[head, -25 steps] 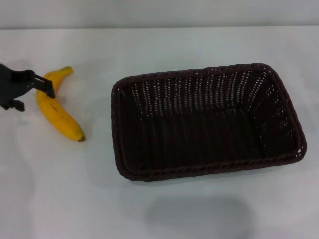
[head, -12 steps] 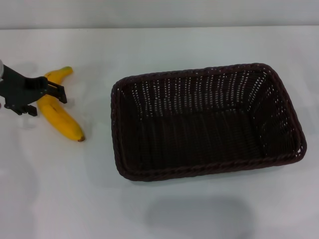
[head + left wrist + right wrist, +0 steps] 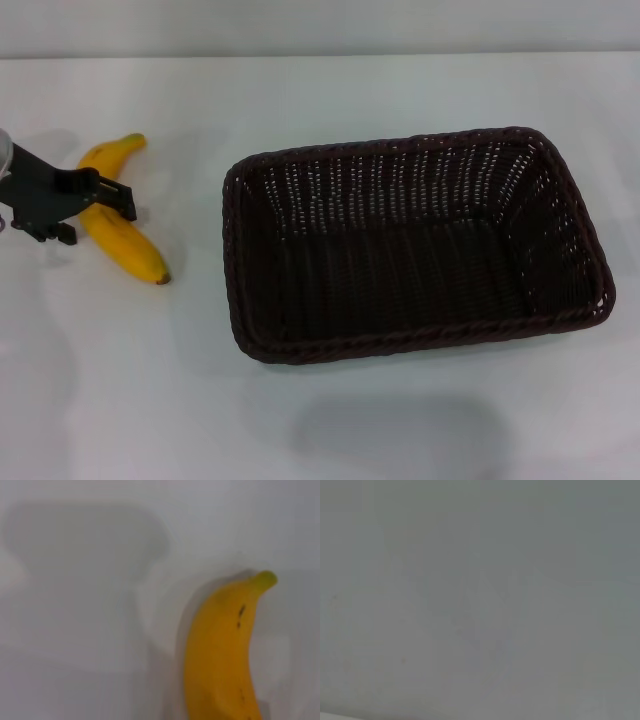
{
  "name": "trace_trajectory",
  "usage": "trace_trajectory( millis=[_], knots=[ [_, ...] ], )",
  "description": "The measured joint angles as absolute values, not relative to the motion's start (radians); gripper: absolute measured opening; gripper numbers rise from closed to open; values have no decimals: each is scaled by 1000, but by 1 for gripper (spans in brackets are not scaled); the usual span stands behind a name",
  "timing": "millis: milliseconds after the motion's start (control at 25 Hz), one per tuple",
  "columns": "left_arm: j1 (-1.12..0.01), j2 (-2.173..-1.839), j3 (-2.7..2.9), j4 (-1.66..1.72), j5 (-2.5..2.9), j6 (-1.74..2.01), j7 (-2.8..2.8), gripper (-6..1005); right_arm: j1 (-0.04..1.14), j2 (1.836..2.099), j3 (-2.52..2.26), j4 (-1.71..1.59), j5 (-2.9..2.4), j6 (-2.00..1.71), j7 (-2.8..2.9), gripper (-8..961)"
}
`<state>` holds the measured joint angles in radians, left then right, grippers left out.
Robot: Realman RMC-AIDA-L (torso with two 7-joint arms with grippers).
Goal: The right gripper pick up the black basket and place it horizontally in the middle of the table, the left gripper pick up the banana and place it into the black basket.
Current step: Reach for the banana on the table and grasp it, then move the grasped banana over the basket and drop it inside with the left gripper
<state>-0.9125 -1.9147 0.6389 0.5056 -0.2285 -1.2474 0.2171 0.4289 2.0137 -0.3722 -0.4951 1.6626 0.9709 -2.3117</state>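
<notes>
The black basket (image 3: 238, 300) lies long side across the middle of the table (image 3: 130, 390), upright and with nothing in it. The yellow banana (image 3: 136, 254) lies on the table to its left, greenish stem end pointing away from me. My left gripper (image 3: 93, 220) is low over the banana's middle, open, with one finger on each side of it. The left wrist view shows the banana (image 3: 220, 650) close below on the white surface. My right gripper is out of view; its wrist view shows only bare table.
A soft shadow (image 3: 400, 432) falls on the table in front of the basket. The table's far edge (image 3: 320, 54) runs along the back. White surface lies between the banana and the basket.
My left gripper has moved right and a little down, from beside the banana's stem end to over its middle. The banana and basket have not moved.
</notes>
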Motion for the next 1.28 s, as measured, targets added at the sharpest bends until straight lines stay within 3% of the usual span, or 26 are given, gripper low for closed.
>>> trace_trajectory(
  millis=[400, 680, 800, 840, 1080, 1280],
  knots=[
    [-909, -1908, 643, 509, -240, -1239, 218, 811, 429, 2014, -365, -480, 1664, 971, -2311, 745],
    [-917, -1902, 641, 559, -282, -1235, 257, 587, 428, 2014, -367, -479, 1664, 972, -2310, 745],
    [-913, -1885, 640, 596, -389, -1248, 301, 531, 428, 2013, -367, -478, 1664, 976, -2310, 745],
    [-910, -1865, 639, 604, -496, -1263, 340, 513, 428, 2013, -365, -479, 1664, 977, -2309, 745],
    [-908, -1819, 643, 645, -744, -1364, 447, 516, 428, 2013, -371, -485, 1664, 978, -2288, 745],
    [-988, -1811, 656, 678, -779, -1522, 552, 518, 439, 2012, -373, -487, 1664, 980, -2286, 745]
  ],
)
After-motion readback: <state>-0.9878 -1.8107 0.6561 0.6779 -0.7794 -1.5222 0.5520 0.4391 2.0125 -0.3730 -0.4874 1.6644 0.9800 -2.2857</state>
